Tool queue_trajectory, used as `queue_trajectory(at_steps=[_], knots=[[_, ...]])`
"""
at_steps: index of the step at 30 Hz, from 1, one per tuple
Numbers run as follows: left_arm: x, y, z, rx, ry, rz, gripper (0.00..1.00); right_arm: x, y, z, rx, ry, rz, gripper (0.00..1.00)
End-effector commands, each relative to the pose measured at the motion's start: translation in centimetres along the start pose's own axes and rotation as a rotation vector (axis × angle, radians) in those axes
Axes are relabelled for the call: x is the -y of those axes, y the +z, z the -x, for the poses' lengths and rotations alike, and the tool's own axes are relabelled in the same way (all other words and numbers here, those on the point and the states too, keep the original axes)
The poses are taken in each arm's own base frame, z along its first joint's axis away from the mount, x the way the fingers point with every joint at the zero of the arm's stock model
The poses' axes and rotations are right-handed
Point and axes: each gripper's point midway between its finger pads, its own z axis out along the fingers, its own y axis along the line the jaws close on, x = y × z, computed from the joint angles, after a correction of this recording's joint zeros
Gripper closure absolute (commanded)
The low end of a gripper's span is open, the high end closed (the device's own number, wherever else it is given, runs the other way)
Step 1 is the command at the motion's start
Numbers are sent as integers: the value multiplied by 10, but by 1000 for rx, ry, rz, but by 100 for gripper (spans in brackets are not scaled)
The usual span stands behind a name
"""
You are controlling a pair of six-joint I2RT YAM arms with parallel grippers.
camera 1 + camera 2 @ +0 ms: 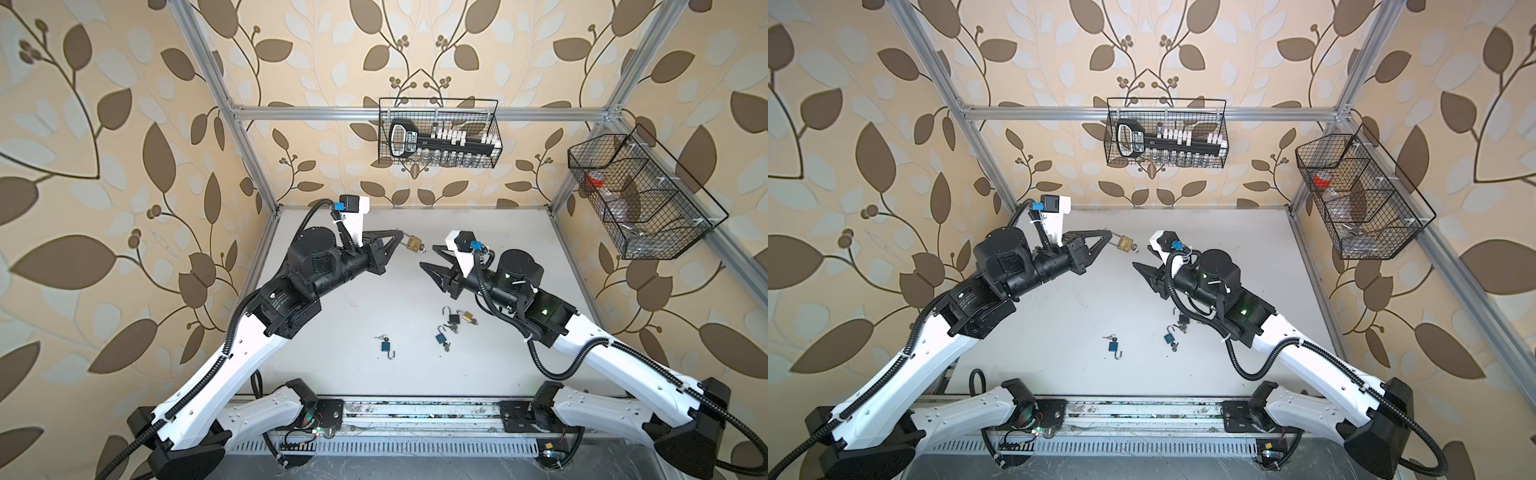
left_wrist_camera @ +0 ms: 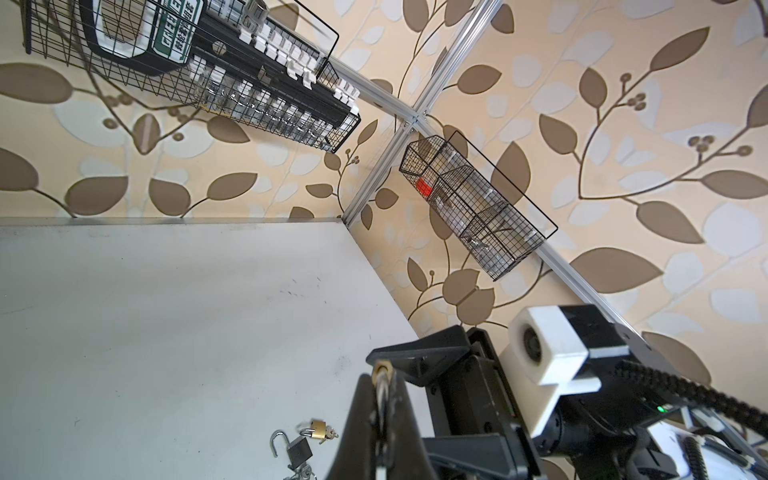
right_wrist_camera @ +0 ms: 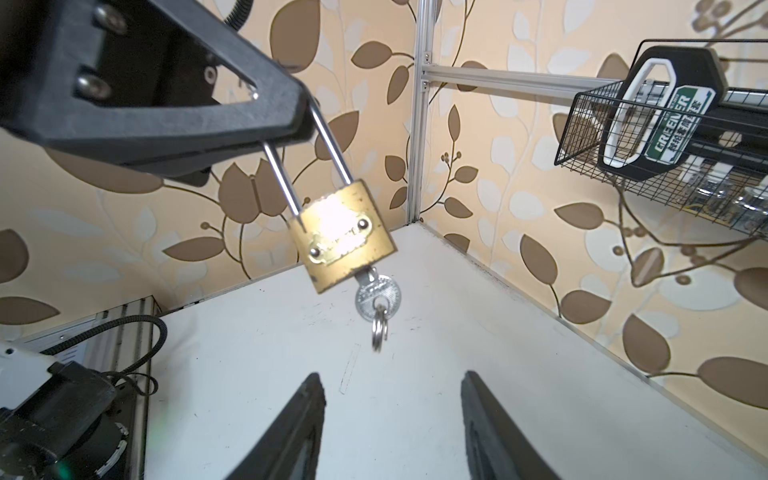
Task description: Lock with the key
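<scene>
One square brass padlock (image 3: pixel 343 235) hung in the air over the white tabletop (image 1: pixel 519 224). The left gripper (image 3: pixel 303 124) had it by the top of the steel shackle (image 3: pixel 332 143), jaws clamped fully shut. Both shackle legs looked seated in the body; couldn't tell if it was latched. A small silver key (image 3: pixel 377 293) sat in the keyway under the body, with a split ring (image 3: pixel 380 328) dangling off its head. The right gripper (image 3: pixel 390 378) was roughly half open and held nothing. It pointed at the key from just short of it, no contact. Judged step: close on the key head, then turn. Main risk: the lock was held only by round bar, so torque on the key would likely swing or spin the body instead of turning the cylinder. Nothing gripped the body to react it. A nudge on approach would set the lock swinging, and the fingers could close on air or on the ring, which gives no torque. Pulling back while pinching could drag the key out. A black padlock (image 1: pixel 454 319), small brass padlock (image 1: pixel 467 316), blue padlock (image 1: pixel 440 338) and second blue padlock (image 1: pixel 385 345) lay on the table between the two arms. None was in play, but a dropped lock would land near them.
</scene>
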Motion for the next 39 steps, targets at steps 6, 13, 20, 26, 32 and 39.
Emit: queue_trajectory(at_steps=[6,13,20,26,32,39], knots=[[15,-11,22,89,0,-50,100,0,1,39,109,-27,-16,50],[16,-6,18,66,-2,-62,100,-3,0,44,129,-33,0,58],[17,-4,16,59,-3,-70,100,-4,3,44,120,-28,7,69],[19,-3,15,51,-2,-85,100,-6,4,44,117,-27,19,81],[19,-1,13,42,-2,-85,100,-5,5,43,112,-15,18,91],[18,-2,12,40,-2,-83,100,0,2,39,101,-2,-14,100]])
